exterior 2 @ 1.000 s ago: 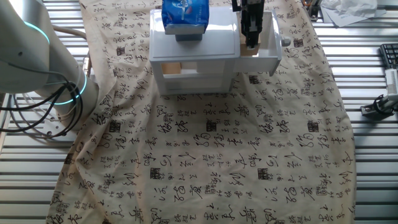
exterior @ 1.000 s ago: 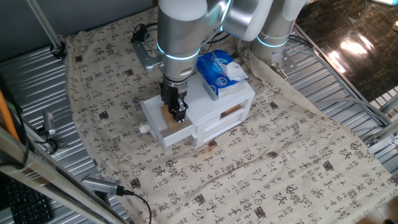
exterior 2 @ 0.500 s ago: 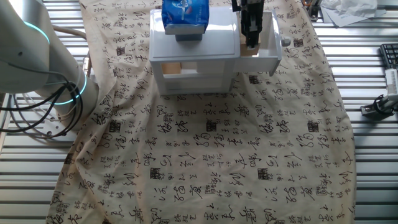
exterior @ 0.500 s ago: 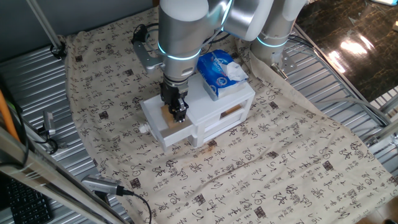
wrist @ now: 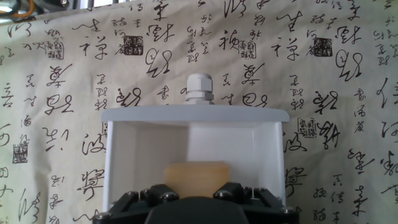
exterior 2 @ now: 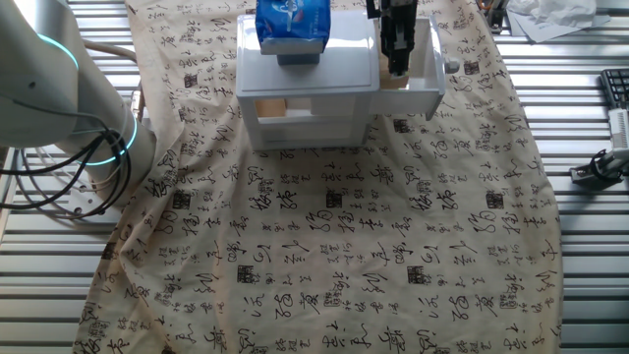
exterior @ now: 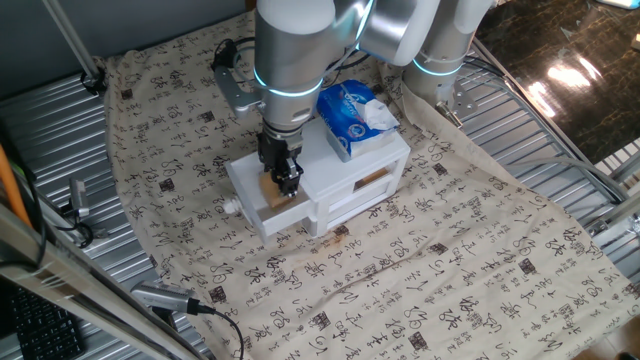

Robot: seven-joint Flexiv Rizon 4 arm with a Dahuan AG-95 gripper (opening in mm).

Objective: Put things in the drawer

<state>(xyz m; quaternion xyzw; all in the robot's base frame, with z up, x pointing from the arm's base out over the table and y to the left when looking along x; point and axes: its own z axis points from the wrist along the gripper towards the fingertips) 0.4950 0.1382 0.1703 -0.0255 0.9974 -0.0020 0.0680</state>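
Observation:
The white cabinet (exterior: 345,160) has its upper drawer (exterior: 262,213) pulled out, round knob (wrist: 200,88) at the front. My gripper (exterior: 287,182) reaches down into the open drawer. In the hand view the tan wooden block (wrist: 196,177) sits between my fingertips, low inside the drawer's white walls (wrist: 193,114), and my gripper (wrist: 196,194) is shut on it. The other fixed view shows my gripper (exterior 2: 396,65) in the drawer (exterior 2: 432,87), with a bit of the tan block (exterior 2: 392,82) beside the fingers.
A blue-and-white tissue pack (exterior: 352,113) lies on top of the cabinet, also seen in the other fixed view (exterior 2: 292,25). The cabinet shows an opening in its side with something tan inside. A patterned cloth (exterior: 400,270) covers the table. The arm base (exterior 2: 59,108) stands at the left.

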